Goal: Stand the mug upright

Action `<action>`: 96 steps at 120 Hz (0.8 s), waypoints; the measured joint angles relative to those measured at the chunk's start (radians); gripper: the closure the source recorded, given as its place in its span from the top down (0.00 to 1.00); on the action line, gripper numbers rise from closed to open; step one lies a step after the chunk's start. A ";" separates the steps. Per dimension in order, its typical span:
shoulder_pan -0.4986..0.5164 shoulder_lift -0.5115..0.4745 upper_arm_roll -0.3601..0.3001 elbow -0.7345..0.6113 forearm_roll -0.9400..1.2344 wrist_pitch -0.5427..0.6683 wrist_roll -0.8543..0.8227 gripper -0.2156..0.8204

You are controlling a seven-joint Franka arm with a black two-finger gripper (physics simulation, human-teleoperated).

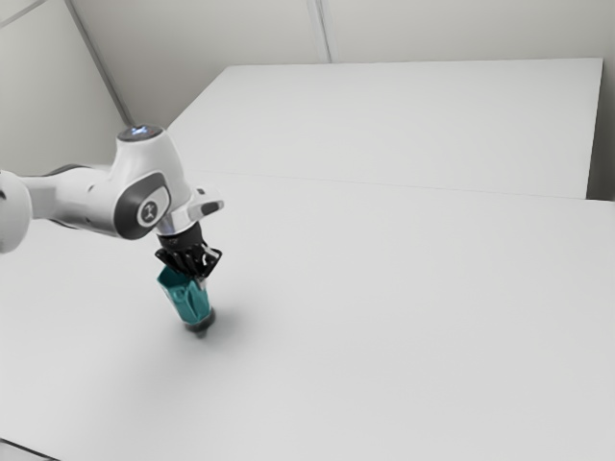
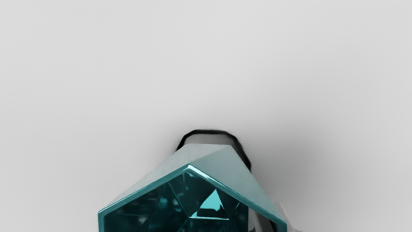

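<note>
Fingers (image 1: 196,273) stand at the mouth of the mug (image 1: 185,296) in the exterior view, and whether they are open, closed or gripping it I cannot tell from either view. The mug is at the hand's lower end, over the exterior view's left part of the desk (image 1: 384,317). Its mouth is up and its dark base (image 1: 197,323) down. It slants in the exterior view much as the room's corner does, so I judge it upright or close to it.

Its teal wall looks glossy, hard and faceted. I would expect it to be stiff and fairly light, somewhat slippery, and perhaps brittle if knocked. The flared mouth over a narrower base could make it top-heavy. A pinch across one flat stretch of wall, just below the rim (image 2: 145,190), should hold better than one on a corner, where it might twist.

Several things are hard to make out. In the wrist view the near part of the mouth is cut off, and a grey and black form inside it is too partial to name. A pale piece (image 2: 285,216) just outside the wall may be a fingertip. The base blends with its shadow, so I cannot tell whether it rests on the desk or hangs barely above it.
</note>
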 joint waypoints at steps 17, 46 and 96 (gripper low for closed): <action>-0.009 0.011 0.000 0.000 -0.001 0.016 -0.017 0.05; -0.025 0.007 -0.008 0.001 -0.003 0.031 -0.050 0.25; -0.028 -0.027 -0.038 0.100 -0.013 -0.039 -0.076 0.63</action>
